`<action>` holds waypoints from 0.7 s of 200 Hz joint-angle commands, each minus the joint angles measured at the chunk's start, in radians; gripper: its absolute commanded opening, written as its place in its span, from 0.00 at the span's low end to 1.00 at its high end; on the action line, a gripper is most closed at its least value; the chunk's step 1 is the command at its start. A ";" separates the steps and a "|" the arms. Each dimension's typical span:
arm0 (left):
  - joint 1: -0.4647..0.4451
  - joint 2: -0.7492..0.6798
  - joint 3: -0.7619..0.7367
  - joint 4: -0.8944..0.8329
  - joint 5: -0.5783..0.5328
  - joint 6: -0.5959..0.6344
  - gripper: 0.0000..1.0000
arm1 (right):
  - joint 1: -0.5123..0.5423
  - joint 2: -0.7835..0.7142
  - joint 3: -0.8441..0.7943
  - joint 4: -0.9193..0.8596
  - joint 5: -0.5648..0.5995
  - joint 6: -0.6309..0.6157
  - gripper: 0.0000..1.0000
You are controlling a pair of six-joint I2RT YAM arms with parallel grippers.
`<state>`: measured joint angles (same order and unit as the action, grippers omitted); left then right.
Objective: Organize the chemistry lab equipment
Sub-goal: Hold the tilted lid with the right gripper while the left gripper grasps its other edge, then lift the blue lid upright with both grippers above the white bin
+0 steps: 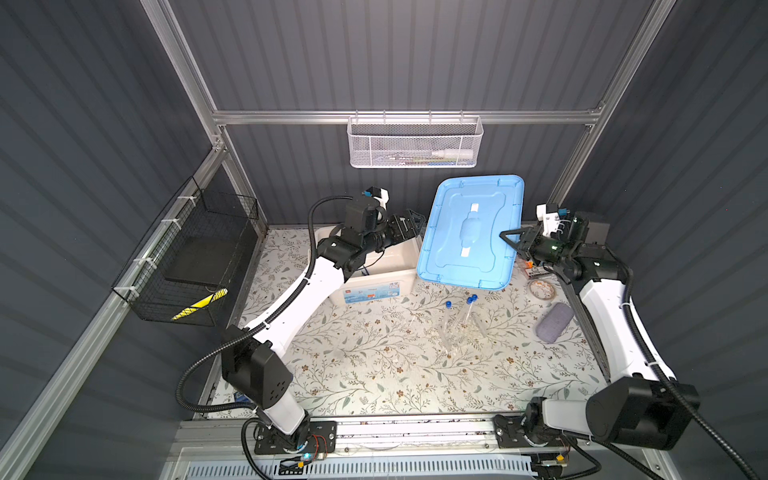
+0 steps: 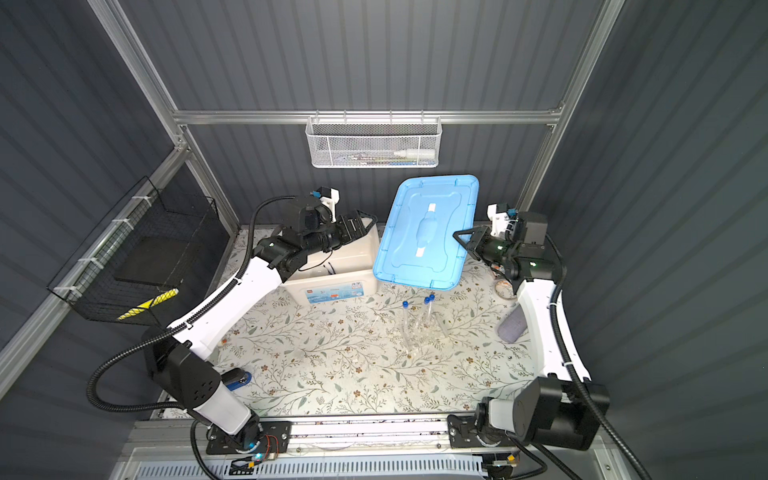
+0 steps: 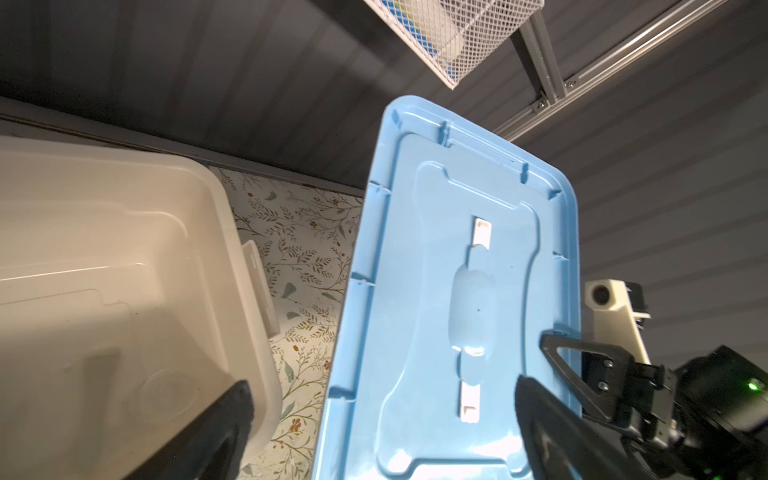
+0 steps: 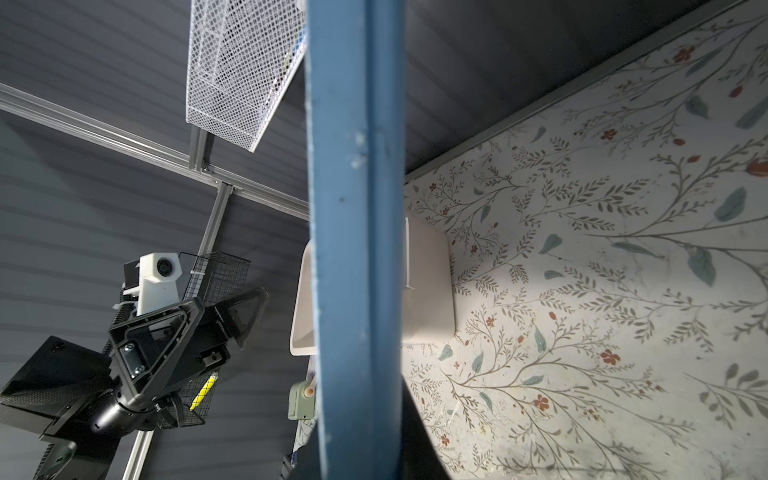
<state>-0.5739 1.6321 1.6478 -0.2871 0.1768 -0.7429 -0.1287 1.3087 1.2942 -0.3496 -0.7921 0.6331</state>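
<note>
Test tubes (image 1: 447, 316) with blue caps stand in the clear tube rack (image 1: 467, 332), right of centre on the worktop (image 1: 365, 374), nothing touching them. Right pincer (image 1: 505, 237) is clamped narrow on the right edge of the blue lid (image 1: 469, 232), holding it tilted, far edge high, near the back edge; can't tell whether its low edge touches the worktop. Left pincer (image 1: 415, 224) is spread wide and holds nothing, just beside the lid's left edge but clear of it, above the open white bin (image 1: 374, 282) at the back edge, left of centre. Grey cloth (image 1: 554, 322) and tape roll (image 1: 542, 289) lie by the right edge.
</note>
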 commanded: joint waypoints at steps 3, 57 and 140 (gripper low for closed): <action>0.005 -0.014 0.064 -0.112 -0.063 0.059 1.00 | 0.023 -0.054 0.059 -0.013 0.089 -0.077 0.02; 0.006 0.076 0.307 -0.243 -0.016 0.083 1.00 | 0.242 -0.099 0.206 -0.089 0.528 -0.361 0.06; 0.072 0.186 0.607 -0.241 0.169 -0.059 1.00 | 0.663 0.016 0.299 0.102 1.170 -1.052 0.02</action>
<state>-0.5407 1.8183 2.2116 -0.5381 0.2623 -0.7303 0.4404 1.2736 1.5707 -0.3885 0.1242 -0.0906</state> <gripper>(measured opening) 0.997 0.164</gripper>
